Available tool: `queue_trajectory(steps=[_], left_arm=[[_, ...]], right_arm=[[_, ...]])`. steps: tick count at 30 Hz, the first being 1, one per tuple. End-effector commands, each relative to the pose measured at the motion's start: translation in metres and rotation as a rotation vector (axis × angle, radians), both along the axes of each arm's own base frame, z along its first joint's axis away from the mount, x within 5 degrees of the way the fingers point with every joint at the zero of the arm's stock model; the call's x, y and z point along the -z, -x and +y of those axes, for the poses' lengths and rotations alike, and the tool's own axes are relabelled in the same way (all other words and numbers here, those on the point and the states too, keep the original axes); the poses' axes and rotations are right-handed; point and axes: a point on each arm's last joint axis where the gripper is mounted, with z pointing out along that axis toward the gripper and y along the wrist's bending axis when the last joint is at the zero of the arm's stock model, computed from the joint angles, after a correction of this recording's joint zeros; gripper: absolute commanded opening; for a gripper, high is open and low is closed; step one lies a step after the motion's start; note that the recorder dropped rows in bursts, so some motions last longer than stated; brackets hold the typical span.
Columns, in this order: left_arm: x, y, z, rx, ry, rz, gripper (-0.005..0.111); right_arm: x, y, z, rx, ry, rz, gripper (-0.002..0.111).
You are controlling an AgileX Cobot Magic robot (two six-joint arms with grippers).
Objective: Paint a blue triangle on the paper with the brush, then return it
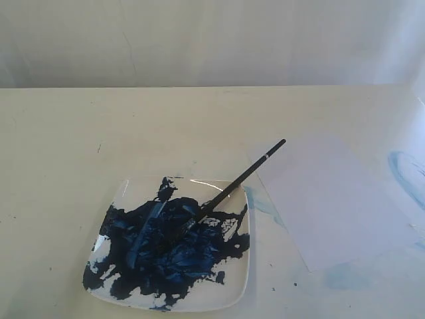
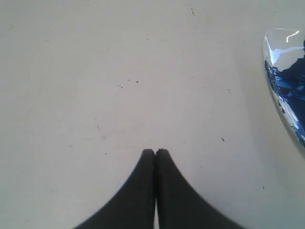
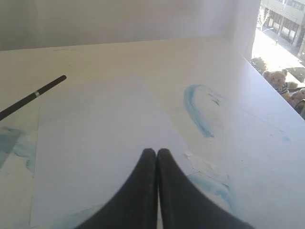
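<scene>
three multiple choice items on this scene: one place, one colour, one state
1. The bristles of the thin black-handled paintbrush lie: A in a gripper; B in the paint on the glossy square plate; C off the plate.
2. The paint is: A red; B dark blue; C green.
3. The left gripper is: A shut, empty; B wide open; C clamped on the paintbrush.
Answers: B, bristles rest in the smear; B, it looks navy; A, fingertips touch, nothing between.

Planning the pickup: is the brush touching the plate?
Touching. The exterior view shows the brush lying with its bristles in the paint on the plate, handle crossing the rim.
</scene>
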Motion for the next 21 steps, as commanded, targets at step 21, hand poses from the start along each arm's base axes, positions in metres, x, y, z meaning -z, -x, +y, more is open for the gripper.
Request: queue_trajectory(steps=[21], left_arm=[[0.002,0.000,0.000,0.007,-0.001,0.009,0.000]], right_arm=[[-0.029,-0.002,0.000,-0.009,0.147,-0.340,0.000]])
